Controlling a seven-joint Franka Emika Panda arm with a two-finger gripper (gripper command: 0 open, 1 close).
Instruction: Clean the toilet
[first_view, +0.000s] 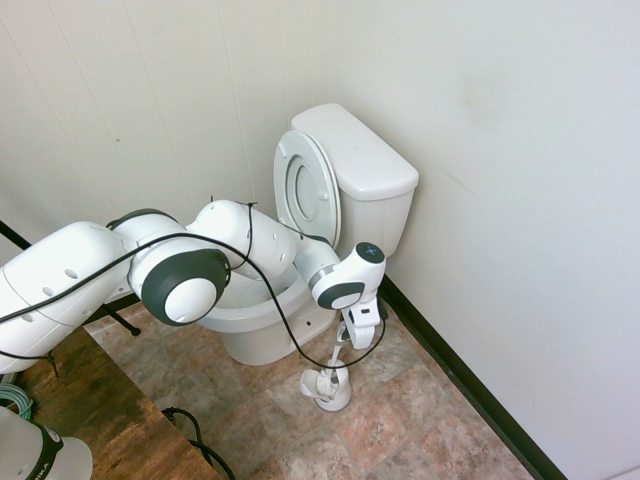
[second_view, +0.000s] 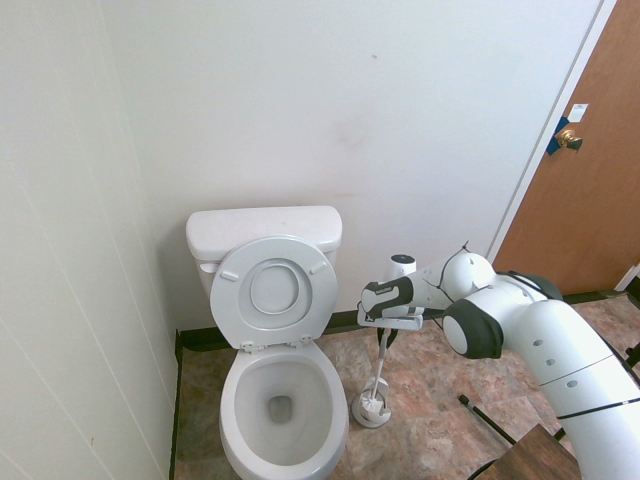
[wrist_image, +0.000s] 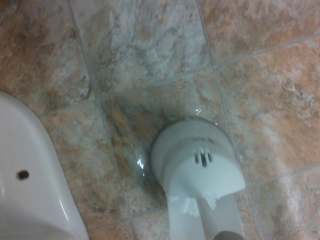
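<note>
While the hand (second_view: 386, 336) grips the brush (second_view: 380, 360) | floor (wrist_image: 87, 160) gap parts holder (wrist_image: 190, 135) from toilet (second_view: 231, 415)

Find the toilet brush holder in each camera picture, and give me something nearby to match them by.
First exterior view: low, right of center, on the floor under the gripper.
Second exterior view: brush holder low, right of center.
Wrist view: bottom, right of center.
Shared landmark: the toilet, beside the holder in all three; the wrist view shows only part.
</note>
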